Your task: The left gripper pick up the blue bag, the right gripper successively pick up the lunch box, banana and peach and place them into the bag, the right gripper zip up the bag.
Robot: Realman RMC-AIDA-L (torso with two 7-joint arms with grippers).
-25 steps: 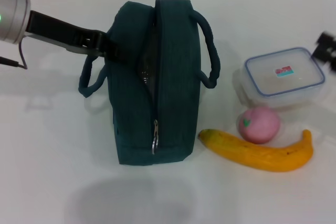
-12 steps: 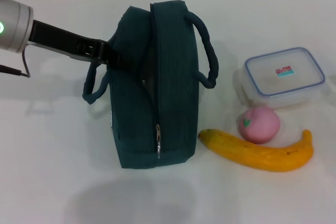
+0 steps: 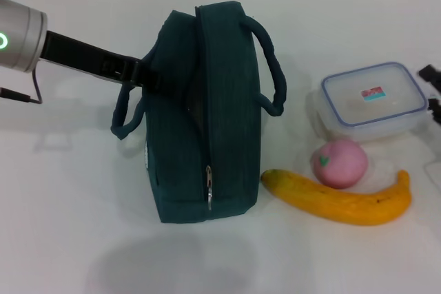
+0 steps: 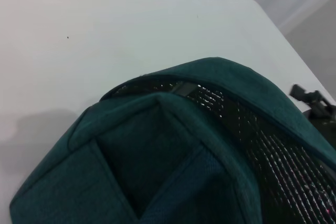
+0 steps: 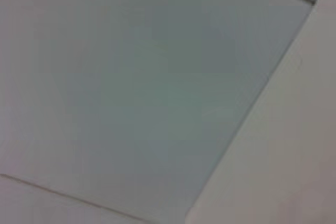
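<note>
On the table, my left gripper [image 3: 141, 74] is clamped on the blue bag [image 3: 207, 115]; lunch box [image 3: 372, 101], banana [image 3: 337, 201], peach [image 3: 339, 163] not yet packed; right gripper's [image 3: 433, 87] jaws: open.

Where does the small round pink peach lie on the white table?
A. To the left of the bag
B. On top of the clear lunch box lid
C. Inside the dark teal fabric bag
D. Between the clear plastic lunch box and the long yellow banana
D: the small round pink peach lies on the white table, between the clear blue-rimmed plastic lunch box and the long yellow banana, to the right of the dark teal fabric bag.
</note>
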